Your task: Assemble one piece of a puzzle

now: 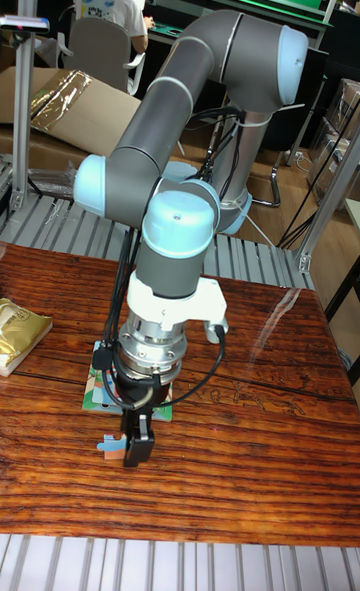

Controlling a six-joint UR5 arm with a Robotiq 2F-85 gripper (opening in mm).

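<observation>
A small square puzzle board [100,391] with a colourful picture lies on the wooden table [250,451], mostly hidden under the arm's wrist. A loose puzzle piece [110,442], blue and orange, lies just in front of the board. My gripper [138,448] points straight down beside the piece's right edge, its black fingers [140,436] close together and touching or nearly touching the table. Whether the fingers hold the piece I cannot tell.
A gold foil packet [18,334] lies at the table's left edge. Metal slats run along the table's back [250,256] and front [180,561]. A person sits at a desk far behind [108,1].
</observation>
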